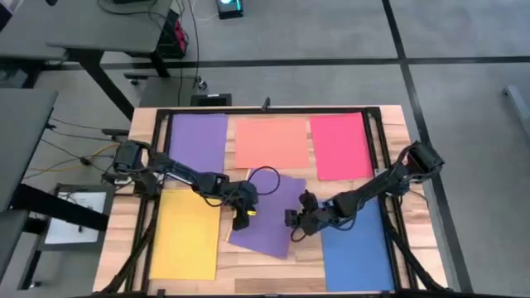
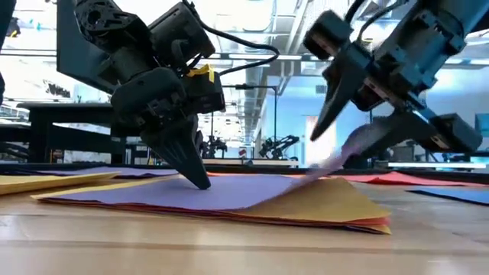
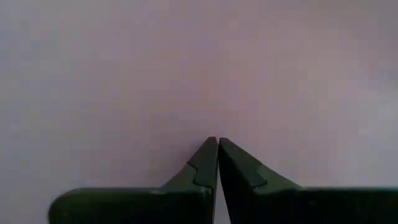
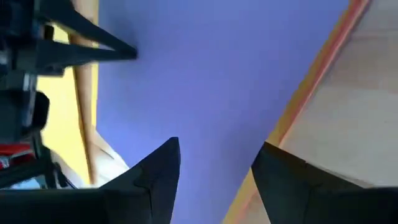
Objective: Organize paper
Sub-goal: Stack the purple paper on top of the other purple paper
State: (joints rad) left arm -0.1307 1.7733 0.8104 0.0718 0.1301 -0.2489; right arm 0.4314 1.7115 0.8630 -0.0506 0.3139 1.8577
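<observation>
On the wooden table (image 1: 124, 240), near its centre, lies a tilted stack of paper with a purple sheet (image 1: 269, 217) on top. From the low camera, yellow and salmon-orange edges show under this purple sheet at its near corner.

The left gripper (image 1: 243, 217) stands at the 9 o'clock edge of the stack. Its 2 fingers are pressed together, with nothing between them, and their tips touch the purple sheet from above.

The right gripper (image 1: 296, 225) is at the 3 o'clock edge of the stack. Its fingers are spread apart over the edge of the purple sheet, and this edge is lifted a little from the stack; I cannot tell if a finger touches it.

Around the stack lie 5 single sheets: a purple sheet (image 1: 198, 141) at 11 o'clock, a salmon-orange sheet (image 1: 272, 141) at 12 o'clock, a pink-red sheet (image 1: 340, 146) at 1 o'clock, a blue sheet (image 1: 358, 252) at 4 o'clock and a yellow sheet (image 1: 185, 235) at 8 o'clock.
</observation>
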